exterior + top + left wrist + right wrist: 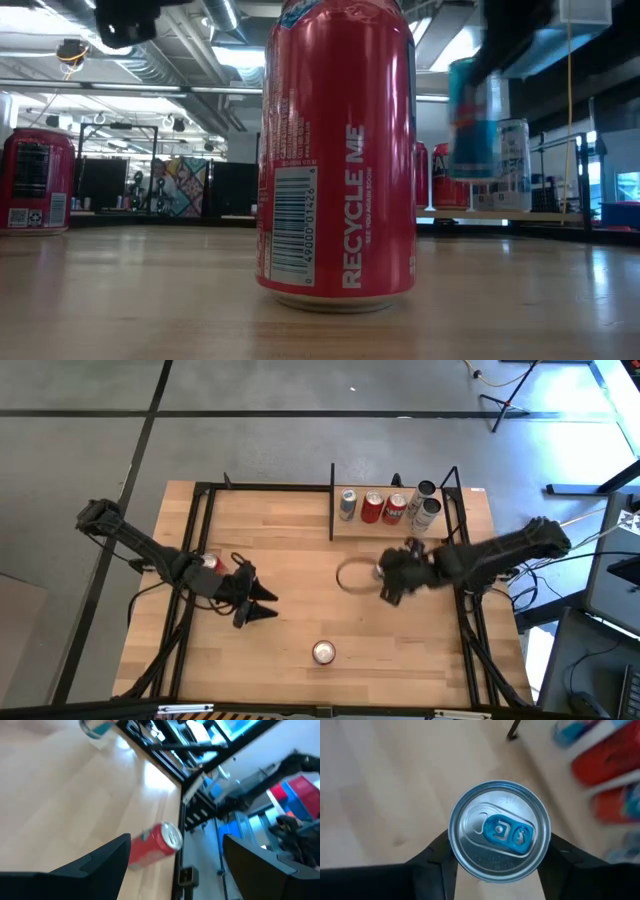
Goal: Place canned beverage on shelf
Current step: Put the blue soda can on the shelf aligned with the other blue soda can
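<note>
My right gripper (388, 578) is shut on a blue-and-silver can (499, 815) with a blue tab. It is just in front of the shelf (400, 532), a small wood board with black posts that bears several cans (372, 508). The held can shows blurred above the table in the low view (472, 115). A red can (323, 652) stands on its base near the table's near edge, large in the low view (335, 150). My left gripper (266, 603) is open and empty at the table's left middle. My right gripper pinches the can between its two fingers, one finger (437, 862) on each side of the can's wall (455, 847) just below the rim. The fingers come from above, pointing down. The can is upright and lifted clear of the table.
Another red can (208, 563) stands under my left arm near the table's left edge, and also shows in the low view (35, 180). A thin loop of cable sticks out from my right gripper above the table. A black frame edges the table (200, 510).
</note>
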Available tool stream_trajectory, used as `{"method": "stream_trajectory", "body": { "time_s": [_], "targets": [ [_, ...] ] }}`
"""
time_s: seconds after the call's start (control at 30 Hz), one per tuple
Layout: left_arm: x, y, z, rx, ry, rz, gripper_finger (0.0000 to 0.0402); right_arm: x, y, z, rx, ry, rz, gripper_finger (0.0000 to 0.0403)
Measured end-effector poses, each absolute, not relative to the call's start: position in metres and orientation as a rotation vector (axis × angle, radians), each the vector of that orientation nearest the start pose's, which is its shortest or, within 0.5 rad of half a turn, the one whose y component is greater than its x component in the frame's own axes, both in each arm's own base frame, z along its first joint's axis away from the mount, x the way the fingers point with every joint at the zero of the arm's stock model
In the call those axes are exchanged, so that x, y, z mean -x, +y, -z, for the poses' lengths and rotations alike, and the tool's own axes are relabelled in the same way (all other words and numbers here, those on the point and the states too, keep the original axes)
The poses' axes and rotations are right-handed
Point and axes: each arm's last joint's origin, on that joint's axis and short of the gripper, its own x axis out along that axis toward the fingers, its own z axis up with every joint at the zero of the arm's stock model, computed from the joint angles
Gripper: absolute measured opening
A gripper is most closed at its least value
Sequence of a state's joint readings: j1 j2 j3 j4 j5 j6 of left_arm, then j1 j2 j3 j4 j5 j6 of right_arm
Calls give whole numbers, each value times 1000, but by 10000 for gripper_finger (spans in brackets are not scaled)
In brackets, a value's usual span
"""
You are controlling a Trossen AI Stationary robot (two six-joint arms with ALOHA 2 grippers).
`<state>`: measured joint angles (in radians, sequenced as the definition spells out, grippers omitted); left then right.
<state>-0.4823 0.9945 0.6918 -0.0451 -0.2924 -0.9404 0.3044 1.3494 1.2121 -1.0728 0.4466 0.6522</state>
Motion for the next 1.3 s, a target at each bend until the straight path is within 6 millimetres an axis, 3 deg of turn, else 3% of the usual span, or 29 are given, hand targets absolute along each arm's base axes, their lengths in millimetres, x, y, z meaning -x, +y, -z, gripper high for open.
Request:
{"method": "stream_trajectory", "body": {
  "time_s": [0.27, 0.53, 0.73, 1.1, 1.3],
  "targets": [
    [-204, -70, -280, 883, 321, -69, 311, -257, -19, -316, -35, 937, 277, 184],
    [-210, -51, -280, 895, 286, -144, 312, -276, -75, -307, -12, 869, 267, 184],
    [-213, -36, -280, 886, 299, -137, 312, -292, -102, -288, -67, 916, 280, 184],
    [-216, -13, -280, 887, 326, -95, 311, -320, -141, -279, -138, 970, 318, 183],
    [-216, -10, -280, 893, 332, -85, 311, -322, -145, -278, -145, 972, 322, 184]
  ]
}}
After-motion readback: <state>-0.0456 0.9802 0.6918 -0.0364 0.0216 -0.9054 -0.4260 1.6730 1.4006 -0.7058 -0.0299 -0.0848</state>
